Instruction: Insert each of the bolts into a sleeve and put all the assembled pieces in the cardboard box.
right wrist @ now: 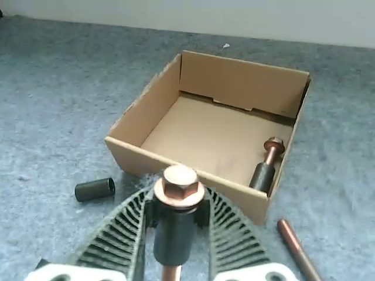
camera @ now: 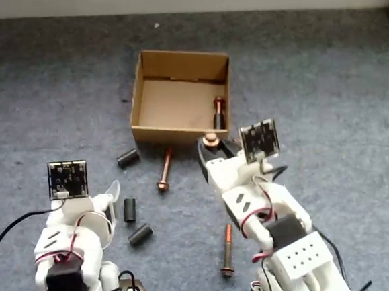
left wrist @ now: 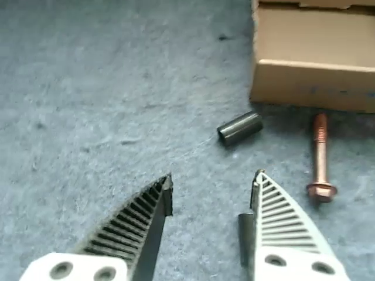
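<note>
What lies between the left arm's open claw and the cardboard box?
In the left wrist view, a dark sleeve and a copper bolt lie between the left gripper and the cardboard box.

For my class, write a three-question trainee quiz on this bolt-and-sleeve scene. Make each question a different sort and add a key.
1. True or false: the cardboard box already holds one assembled piece.
2. The right claw grips: A) a bare bolt; B) a bolt inside a sleeve; C) nothing.
3. Fill in: ___ loose sleeves lie on the carpet.
Key: 1 true; 2 B; 3 three.
</note>
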